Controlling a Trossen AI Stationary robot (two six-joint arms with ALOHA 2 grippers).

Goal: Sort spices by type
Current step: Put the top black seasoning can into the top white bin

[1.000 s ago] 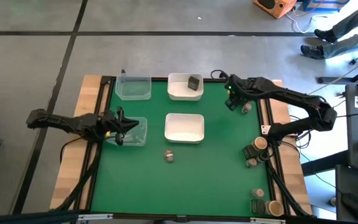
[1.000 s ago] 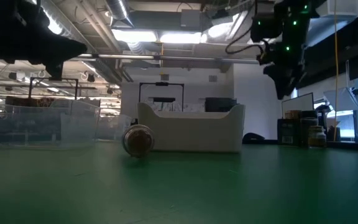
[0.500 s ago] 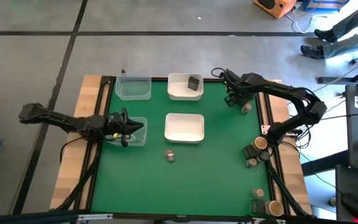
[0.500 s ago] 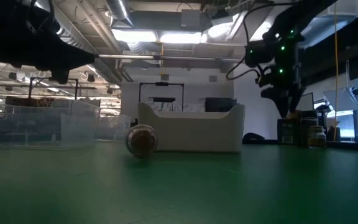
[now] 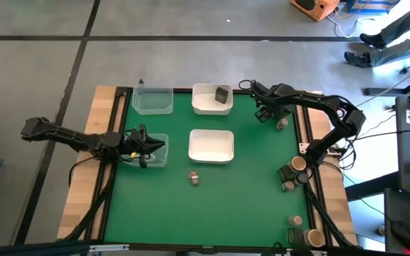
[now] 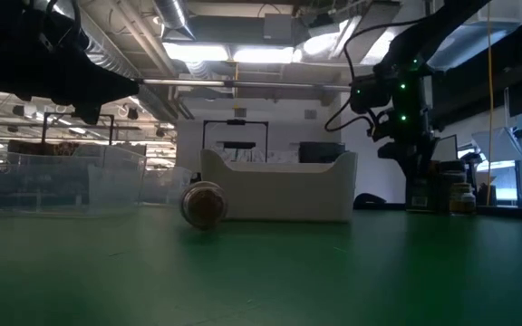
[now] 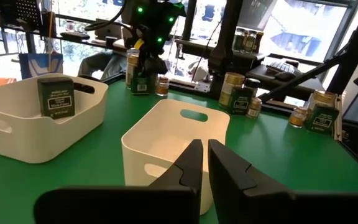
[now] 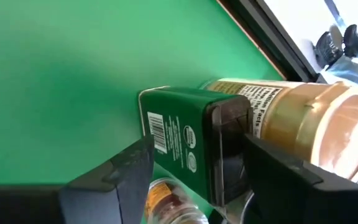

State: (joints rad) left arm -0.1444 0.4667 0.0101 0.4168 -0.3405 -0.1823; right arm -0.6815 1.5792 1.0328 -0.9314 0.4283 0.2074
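The far white tray (image 5: 211,99) holds one dark tin (image 5: 222,94); the near tray (image 5: 211,146) is empty. One round jar (image 5: 193,178) lies on the green surface (image 5: 248,185). The right pincer (image 5: 270,114) stands open around a green tin (image 8: 185,140) near the right edge; the left pincer (image 5: 142,146) is closed, holding nothing.

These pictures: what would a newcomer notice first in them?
Probably the right gripper, open around a green boxy tin beside a tan-topped round jar at the table's far right edge. Next, the small jar lying alone in front of the empty white tray, and the left gripper, shut above a clear tub.
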